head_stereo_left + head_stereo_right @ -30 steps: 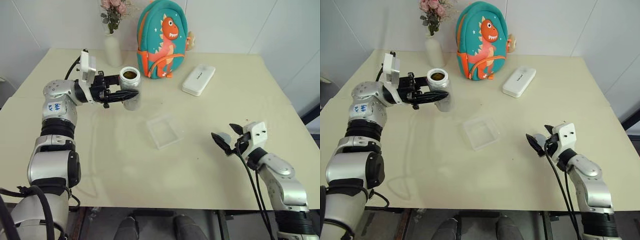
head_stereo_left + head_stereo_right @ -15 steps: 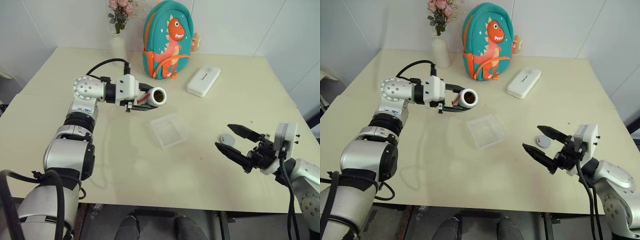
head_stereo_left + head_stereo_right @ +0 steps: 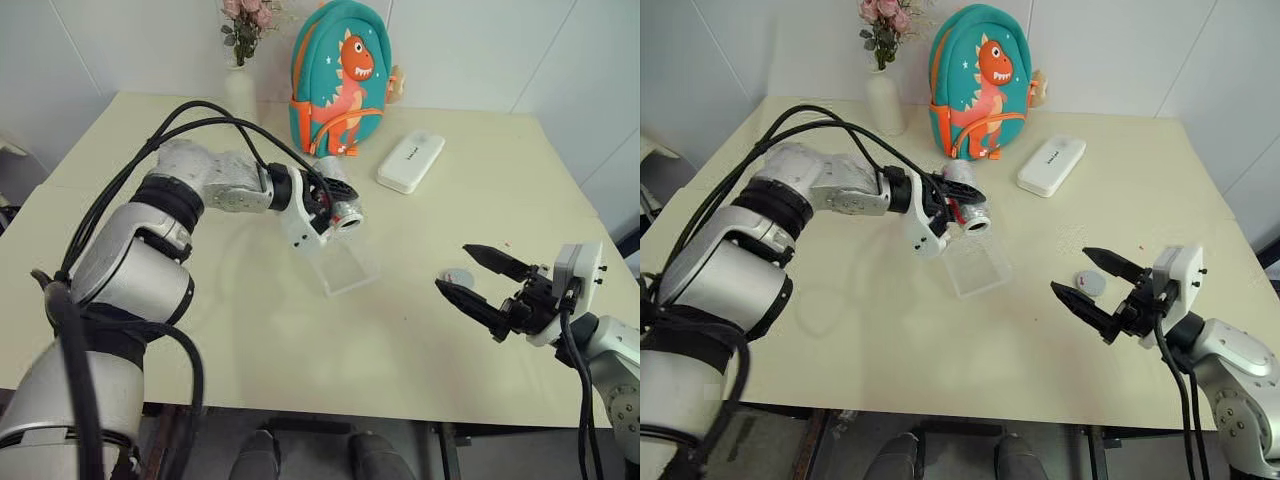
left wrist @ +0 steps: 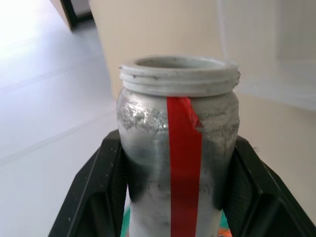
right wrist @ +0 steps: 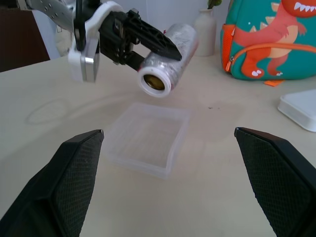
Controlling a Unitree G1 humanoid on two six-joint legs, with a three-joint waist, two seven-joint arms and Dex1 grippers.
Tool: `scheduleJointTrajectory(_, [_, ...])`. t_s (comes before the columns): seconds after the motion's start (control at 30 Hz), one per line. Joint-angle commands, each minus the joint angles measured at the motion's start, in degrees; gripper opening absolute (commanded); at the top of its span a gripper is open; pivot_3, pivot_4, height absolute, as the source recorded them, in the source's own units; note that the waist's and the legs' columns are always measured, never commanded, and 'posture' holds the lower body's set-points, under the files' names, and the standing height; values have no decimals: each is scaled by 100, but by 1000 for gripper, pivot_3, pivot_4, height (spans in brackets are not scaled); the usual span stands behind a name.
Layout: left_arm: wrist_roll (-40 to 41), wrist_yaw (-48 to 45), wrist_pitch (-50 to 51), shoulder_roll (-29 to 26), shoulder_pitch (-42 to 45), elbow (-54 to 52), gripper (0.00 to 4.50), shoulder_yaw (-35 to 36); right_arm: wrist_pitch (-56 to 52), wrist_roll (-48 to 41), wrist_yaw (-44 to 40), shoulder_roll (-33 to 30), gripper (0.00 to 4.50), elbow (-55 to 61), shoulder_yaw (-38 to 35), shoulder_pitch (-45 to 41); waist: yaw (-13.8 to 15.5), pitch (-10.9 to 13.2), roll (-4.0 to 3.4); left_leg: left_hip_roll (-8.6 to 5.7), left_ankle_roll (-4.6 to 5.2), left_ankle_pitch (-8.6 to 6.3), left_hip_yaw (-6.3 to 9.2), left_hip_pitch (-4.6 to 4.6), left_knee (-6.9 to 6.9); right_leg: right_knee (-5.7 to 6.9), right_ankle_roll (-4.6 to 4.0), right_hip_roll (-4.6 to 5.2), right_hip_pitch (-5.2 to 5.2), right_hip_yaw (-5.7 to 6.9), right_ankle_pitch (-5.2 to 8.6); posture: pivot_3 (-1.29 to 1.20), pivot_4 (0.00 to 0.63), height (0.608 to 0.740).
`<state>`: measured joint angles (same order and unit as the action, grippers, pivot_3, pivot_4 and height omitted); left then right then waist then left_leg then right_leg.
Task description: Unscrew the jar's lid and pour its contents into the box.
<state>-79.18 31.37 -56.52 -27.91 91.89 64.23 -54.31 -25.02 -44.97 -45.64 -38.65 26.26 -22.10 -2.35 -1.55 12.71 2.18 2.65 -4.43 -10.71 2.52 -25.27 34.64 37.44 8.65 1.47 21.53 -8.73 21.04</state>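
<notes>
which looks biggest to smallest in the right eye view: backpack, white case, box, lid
1. backpack
2. white case and box: too close to rank; the jar overlaps the box's far edge
3. lid

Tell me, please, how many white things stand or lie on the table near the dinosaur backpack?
2: a white flower vase to the left of the backpack, and a white oblong case to its right.
</notes>
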Motion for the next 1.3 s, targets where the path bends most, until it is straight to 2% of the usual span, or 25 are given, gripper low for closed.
scheduleJointTrajectory(0.03, [-810,1965,552,185,301,70,2180,-745,-5,23,-42,-117,4464,-47,16,-151,0,1,1,0,0,-1,-2,0,0,-1,0,0,0,-1,0,0,150,740])
scheduleJointTrajectory(0.2, [-1728,3208,1415,265,394,-25,2180,-1749,-20,78,-59,-144,4464,-133,75,-271,0,2,3,0,0,0,-10,-1,-16,-1,1,0,9,-2,1,0,150,740])
scheduleJointTrajectory(0.3, [-2140,3482,2010,293,336,-3,2180,-2219,1,138,-71,-139,4464,-165,134,-299,4,2,3,0,-1,0,-12,2,-24,-3,1,0,10,-2,4,0,150,740])
scheduleJointTrajectory(0.43, [-2158,3677,2504,289,341,40,2180,-2343,-20,156,-79,-127,4464,-181,186,-347,22,2,3,0,-1,0,-13,1,-24,-2,1,0,10,-2,5,0,150,740])
scheduleJointTrajectory(0.6, [-1726,3672,2223,223,454,45,2180,-2078,-20,208,-123,-136,4464,-306,288,-519,25,2,3,-1,-2,0,-13,2,-23,2,1,0,10,-2,5,0,150,740])
scheduleJointTrajectory(0.7, [-407,2700,817,166,491,542,2180,-1148,9,244,-185,-167,4464,-370,305,-565,18,2,3,-1,-3,1,-14,2,-24,3,1,0,10,-1,5,0,150,740])
scheduleJointTrajectory(0.77, [687,1577,30,52,405,924,2180,-303,27,265,-281,-218,4464,-417,312,-597,10,2,3,-1,-3,1,-17,4,-24,4,0,1,10,-2,5,0,150,740])
scheduleJointTrajectory(0.83, [1999,165,-393,31,170,1270,2180,759,22,252,-360,-268,4464,-471,292,-633,3,2,3,0,-4,2,-21,10,-27,6,-1,1,10,-2,5,0,150,740])
scheduleJointTrajectory(0.9, [2785,-920,-476,5,-23,1322,2180,1402,31,246,-447,-300,4464,-515,277,-665,12,1,2,-1,-5,2,-25,13,-29,8,-2,1,10,-3,6,0,150,740])
scheduleJointTrajectory(0.97, [4363,-2825,-215,143,-472,1446,2180,2682,48,261,-672,-407,4464,-679,286,-750,13,-7,-13,0,-5,3,-26,14,-27,9,-2,1,7,-4,6,0,150,740])
scheduleJointTrajectory(1.03, [5419,-4153,99,223,-824,1269,2180,3494,62,286,-846,-491,4464,-810,299,-810,13,-7,-14,0,-4,4,-34,18,-23,19,-3,3,5,-5,6,0,150,740])
scheduleJointTrajectory(1.1, [6729,-5449,1069,392,-1295,934,2180,4505,72,210,-1189,-601,4464,-1051,317,-986,0,-8,-14,0,-1,8,-32,22,-18,31,-4,2,5,-5,6,0,150,740])
scheduleJointTrajectory(1.17, [7669,-6118,1826,479,-1762,548,2180,5253,109,205,-1545,-720,4464,-1343,342,-1170,-28,-8,-16,2,-1,10,-30,23,-4,50,-4,1,6,-5,7,0,150,740])
scheduleJointTrajectory(1.23, [8053,-6436,2282,512,-2042,103,2180,5549,127,241,-1729,-768,4464,-1500,354,-1258,-34,-8,-16,4,0,10,-26,24,9,65,-4,1,6,-3,7,0,150,740])
scheduleJointTrajectory(1.3, [8791,-6883,3144,593,-2634,-523,2180,6020,193,307,-2036,-852,4464,-1831,400,-1467,-28,-8,-17,6,0,10,-16,23,26,78,-4,-1,5,2,7,0,150,740])
